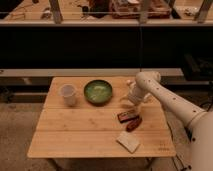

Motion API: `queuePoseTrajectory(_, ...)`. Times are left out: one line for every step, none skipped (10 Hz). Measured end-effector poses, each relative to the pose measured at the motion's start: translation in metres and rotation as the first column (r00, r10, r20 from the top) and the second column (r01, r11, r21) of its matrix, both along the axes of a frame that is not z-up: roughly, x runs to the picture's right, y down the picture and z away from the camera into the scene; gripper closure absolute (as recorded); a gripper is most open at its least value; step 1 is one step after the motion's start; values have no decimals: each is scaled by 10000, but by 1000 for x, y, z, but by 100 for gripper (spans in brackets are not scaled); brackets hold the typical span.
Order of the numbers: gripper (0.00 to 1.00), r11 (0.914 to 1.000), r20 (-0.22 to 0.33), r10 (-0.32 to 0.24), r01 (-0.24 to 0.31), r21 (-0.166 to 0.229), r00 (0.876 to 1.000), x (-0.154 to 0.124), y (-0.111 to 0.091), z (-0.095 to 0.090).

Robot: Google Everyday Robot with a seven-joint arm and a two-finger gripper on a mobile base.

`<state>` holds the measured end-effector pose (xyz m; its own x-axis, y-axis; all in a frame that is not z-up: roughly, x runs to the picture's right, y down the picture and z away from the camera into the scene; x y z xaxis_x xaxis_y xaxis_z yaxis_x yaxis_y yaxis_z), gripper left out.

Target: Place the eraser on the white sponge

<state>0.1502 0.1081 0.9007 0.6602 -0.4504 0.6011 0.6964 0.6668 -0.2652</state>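
The eraser [128,116], an oblong block with a reddish-brown top and a black underside, lies on the wooden table [75,135] right of centre. The white sponge [128,141], a thin off-white pad, lies flat near the front edge, just in front of the eraser. My gripper [131,103] hangs from the white arm [165,100] that reaches in from the right. It is just behind and above the eraser, to the right of the green bowl. It holds nothing that I can see.
A smaller reddish-brown lump [133,125] lies between the eraser and the sponge. A green bowl [98,91] and a white cup [67,95] stand at the back of the table. A dark shelf unit runs behind the table.
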Motion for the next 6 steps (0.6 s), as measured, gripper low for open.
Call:
queuePoseTrajectory(32,10000,-18,-7,7,-21,10000,2,0,-1)
queuePoseTrajectory(32,10000,-12,-8,8,-20,10000,2,0,-1)
queuePoseTrajectory(32,10000,-10,-8,8,-14,10000,2,0,-2)
queuePoseTrajectory(32,10000,-12,-4,4,-13,10000,2,0,-2)
queuePoseTrajectory(32,10000,-7,-6,6,-11,10000,2,0,-2)
queuePoseTrajectory(32,10000,-6,-5,5,-12,10000,2,0,-2)
